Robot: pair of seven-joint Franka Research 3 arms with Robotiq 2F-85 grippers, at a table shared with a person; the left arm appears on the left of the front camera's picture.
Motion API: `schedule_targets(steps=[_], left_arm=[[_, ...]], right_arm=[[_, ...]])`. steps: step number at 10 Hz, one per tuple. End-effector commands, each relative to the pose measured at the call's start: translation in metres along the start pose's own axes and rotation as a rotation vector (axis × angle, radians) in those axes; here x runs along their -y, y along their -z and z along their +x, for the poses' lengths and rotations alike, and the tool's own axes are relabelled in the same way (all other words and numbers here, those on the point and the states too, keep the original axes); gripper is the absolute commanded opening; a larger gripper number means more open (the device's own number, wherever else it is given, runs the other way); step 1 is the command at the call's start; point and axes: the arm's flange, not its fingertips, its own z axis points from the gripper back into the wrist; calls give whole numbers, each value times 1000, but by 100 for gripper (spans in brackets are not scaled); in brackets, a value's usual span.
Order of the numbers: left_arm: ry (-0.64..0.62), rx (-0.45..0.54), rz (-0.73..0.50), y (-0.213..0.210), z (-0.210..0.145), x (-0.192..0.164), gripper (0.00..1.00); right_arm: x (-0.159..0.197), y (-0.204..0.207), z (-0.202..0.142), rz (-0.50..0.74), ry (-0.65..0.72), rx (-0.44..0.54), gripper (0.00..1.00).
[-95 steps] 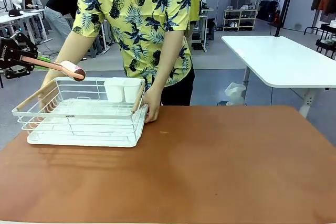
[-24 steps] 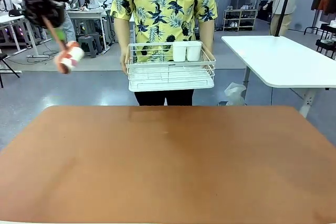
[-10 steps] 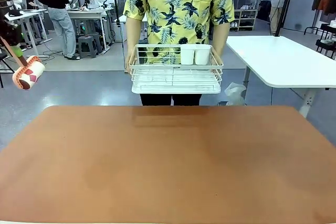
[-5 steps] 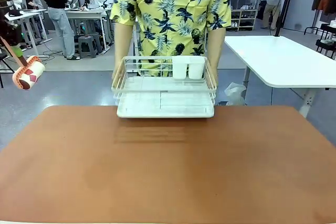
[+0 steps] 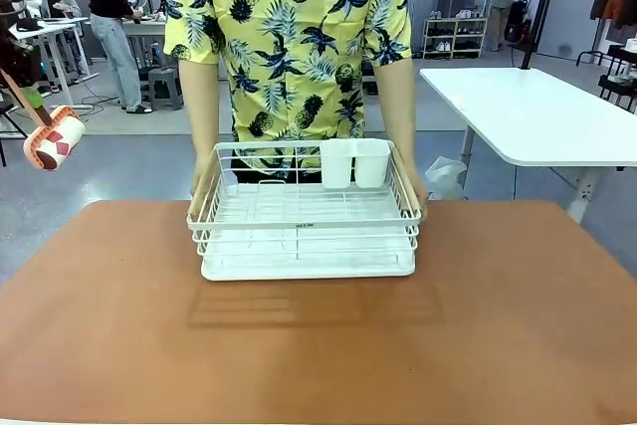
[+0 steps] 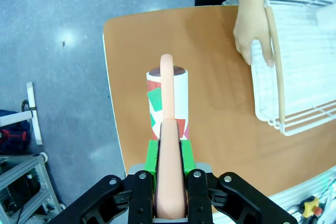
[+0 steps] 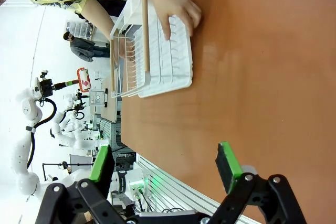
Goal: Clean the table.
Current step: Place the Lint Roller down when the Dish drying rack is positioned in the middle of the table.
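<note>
White wire rack [image 5: 304, 221] on table [image 5: 498, 325]

The left end effector [image 6: 169, 182] is black, built of angular linked parts with round silver screw heads at the joints, and its fingers carry bright green pads [image 6: 151, 154]. The right end effector [image 7: 165, 169] has the same black linkage, with a green pad [image 7: 228, 167] on each widely spaced finger. The left arm [image 7: 27, 129] is white with rounded segments and a black cable. The person [image 5: 289, 37] wears a yellow short-sleeved shirt printed with dark blue pineapples and palm leaves.
</note>
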Motion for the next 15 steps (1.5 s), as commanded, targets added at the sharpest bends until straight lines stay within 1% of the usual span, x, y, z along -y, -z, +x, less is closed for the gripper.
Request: schedule_targets(steps=[1, 7, 8, 9, 10, 11, 12, 13, 14, 15], left_arm=[[-8, -13, 17, -5, -1, 1, 21], [-8, -13, 17, -5, -1, 1, 21], [0, 0, 0, 0, 0, 0, 21], [-190, 19, -33, 0, 10, 2, 21], [-460, 95, -21, 3, 24, 3, 21], [-786, 183, 31, 7, 40, 4, 21], [-993, 220, 46, 14, 49, 5, 21], [-1141, 225, 33, 22, 53, 8, 21], [-1284, 255, 18, 36, 56, 12, 21], [-1405, 248, 4, 57, 54, 16, 21]], right_arm=[[-3, -1, -1, 13, 2, 4, 100], [-3, -1, -1, 13, 2, 4, 100], [-3, -1, -1, 13, 2, 4, 100], [-3, -1, -1, 13, 2, 4, 100], [-3, -1, -1, 13, 2, 4, 100], [-3, -1, -1, 13, 2, 4, 100], [-3, -1, -1, 13, 2, 4, 100], [-3, -1, -1, 13, 2, 4, 100], [-3, -1, -1, 13, 2, 4, 100], [-3, -1, -1, 13, 2, 4, 100]])
